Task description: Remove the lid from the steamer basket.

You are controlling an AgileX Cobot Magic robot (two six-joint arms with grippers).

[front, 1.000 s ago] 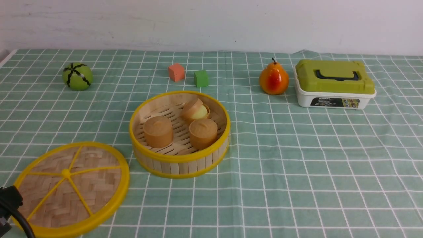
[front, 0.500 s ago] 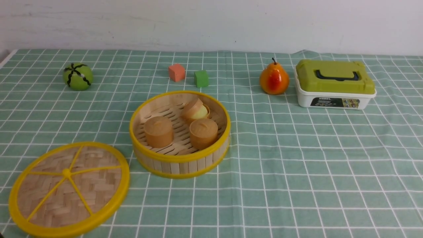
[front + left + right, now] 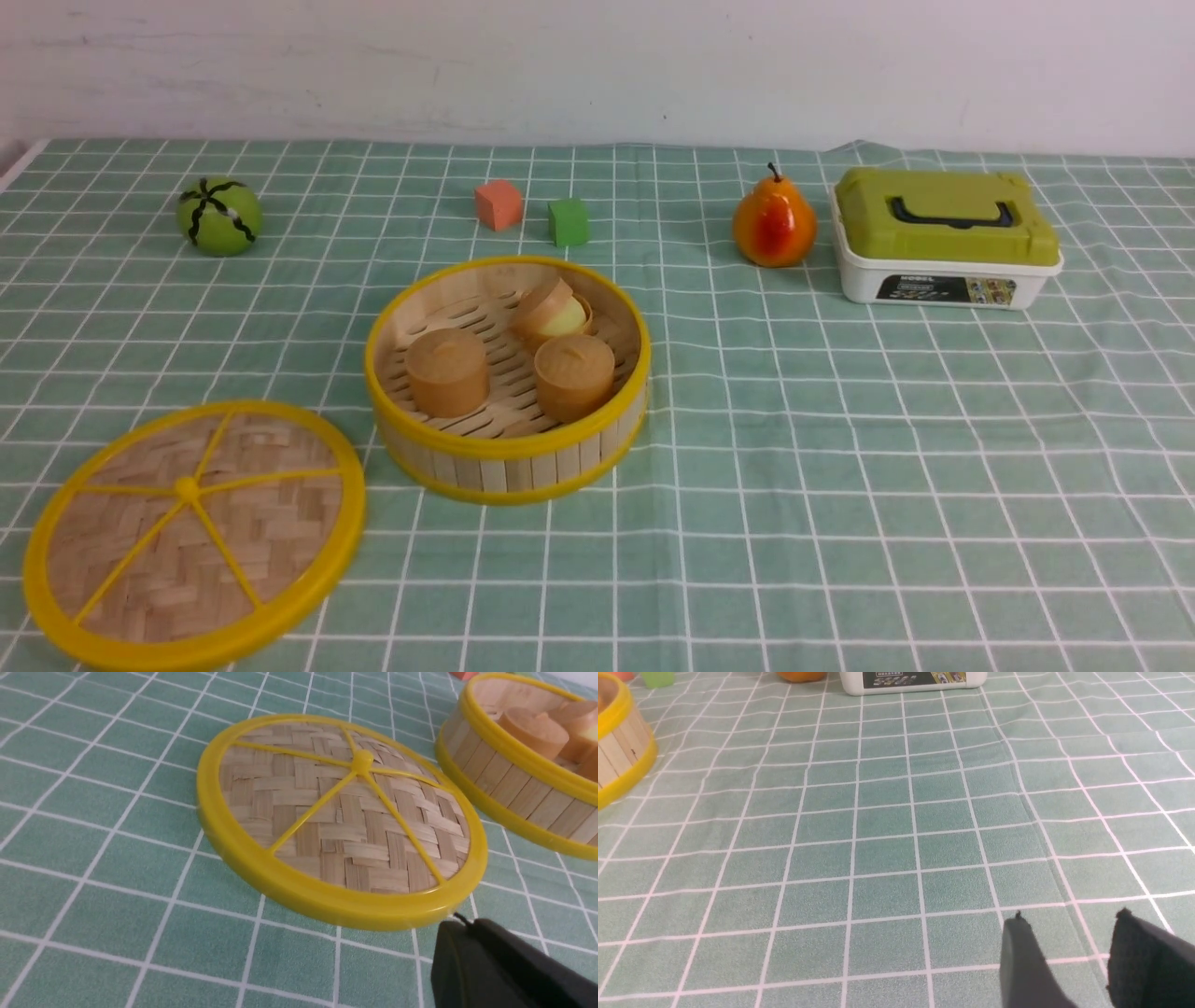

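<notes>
The lid (image 3: 191, 532) lies flat on the checked cloth at the front left, apart from the steamer basket (image 3: 509, 462). The basket stands open in the middle and holds three brown round buns (image 3: 448, 371). In the left wrist view the lid (image 3: 345, 821) fills the middle and the basket (image 3: 514, 793) stands beside it. My left gripper (image 3: 460, 921) is shut and empty, its tips just off the lid's yellow rim. My right gripper (image 3: 1071, 919) is open and empty over bare cloth, far from the basket (image 3: 621, 756). Neither gripper shows in the front view.
At the back stand a green ball (image 3: 219, 217), an orange cube (image 3: 498, 204), a green cube (image 3: 568, 221), a pear (image 3: 773, 224) and a white box with an olive-green lid (image 3: 943, 238). The box's front also shows in the right wrist view (image 3: 915, 679).
The black part of my left arm at the front view's lower left corner has drawn back out of view. The lid and basket have not moved.
</notes>
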